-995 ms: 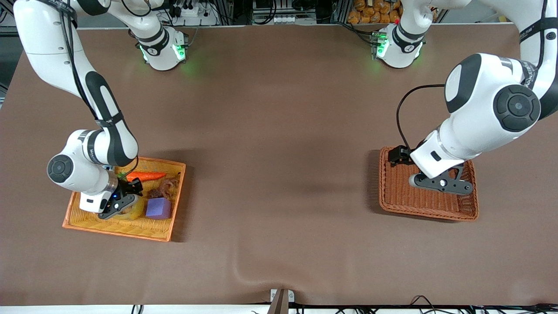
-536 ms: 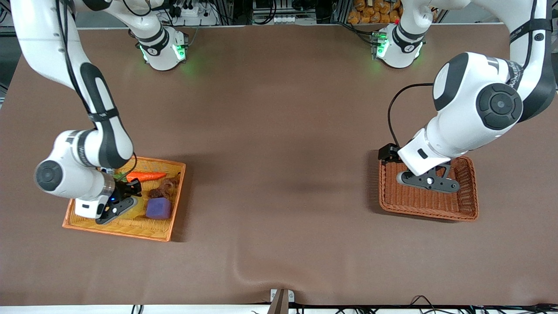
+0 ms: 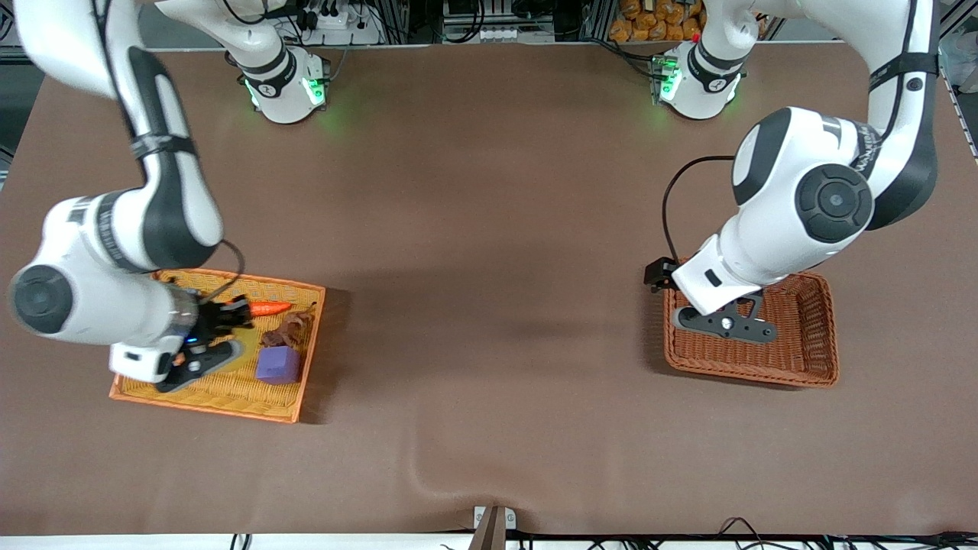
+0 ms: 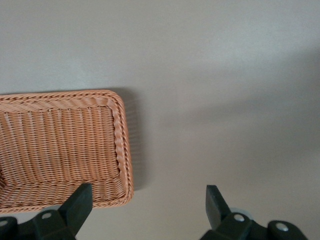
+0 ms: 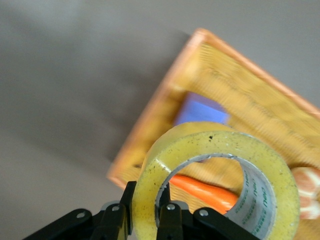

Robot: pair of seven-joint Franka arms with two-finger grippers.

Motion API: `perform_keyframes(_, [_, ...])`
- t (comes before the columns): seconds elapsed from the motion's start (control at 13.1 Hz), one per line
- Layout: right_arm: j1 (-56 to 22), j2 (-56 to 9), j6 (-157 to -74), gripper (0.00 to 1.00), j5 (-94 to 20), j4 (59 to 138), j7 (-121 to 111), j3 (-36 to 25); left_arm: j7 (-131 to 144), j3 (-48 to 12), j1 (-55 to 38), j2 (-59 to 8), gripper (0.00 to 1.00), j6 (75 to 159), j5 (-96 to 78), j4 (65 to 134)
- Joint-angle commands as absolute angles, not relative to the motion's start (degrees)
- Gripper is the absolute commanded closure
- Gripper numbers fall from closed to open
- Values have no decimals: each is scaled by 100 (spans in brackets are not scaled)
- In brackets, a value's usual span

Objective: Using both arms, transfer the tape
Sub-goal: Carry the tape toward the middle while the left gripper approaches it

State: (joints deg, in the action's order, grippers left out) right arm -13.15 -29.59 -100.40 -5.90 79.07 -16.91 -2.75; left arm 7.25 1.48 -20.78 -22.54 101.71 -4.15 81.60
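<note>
The tape (image 5: 220,140) is a yellowish translucent roll with a grey core. My right gripper (image 5: 147,200) is shut on its wall, one finger inside the ring and one outside. In the front view the right gripper (image 3: 218,353) hangs over the orange basket (image 3: 229,401), and the arm hides most of the tape there. My left gripper (image 3: 726,325) is open and empty, over the brown wicker basket (image 3: 810,374) at its edge toward the right arm's end. In the left wrist view its fingers (image 4: 80,202) stand wide apart over the basket's corner (image 4: 122,145) and bare table.
In the orange basket (image 5: 165,100) lie an orange carrot (image 3: 271,308), a purple block (image 3: 276,364) and a dark brown object (image 3: 286,328). The carrot (image 5: 205,192) and the block (image 5: 200,110) also show under the tape. The brown basket holds nothing visible.
My right arm has risen over the orange basket, lifting the tape off it. My left gripper has moved across the brown basket toward the right arm's end, still open.
</note>
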Motion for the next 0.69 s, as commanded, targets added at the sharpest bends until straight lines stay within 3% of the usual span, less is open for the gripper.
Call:
perform_keyframes(0.0, [-2028,-2918,-10010,100,-685,7866,-436,-317,1219,211,-2442,-2312,0,10213,-501,7963])
perform_keyframes(0.23, [-3126,-3040,-10579,100,-1002,7875,1539,-316,1520,193,-2644,-2364,0,10283,-492,7980])
perform_keyframes(0.46, [-4172,-3610,-11668,100,-967,7849,3256,-325,1538,193,-2716,-2399,0,10423,-475,7998])
perform_keyframes(0.61, [-4437,-3953,-12608,100,-1010,7857,3926,-308,1512,202,-2716,-2391,0,10581,-448,8024])
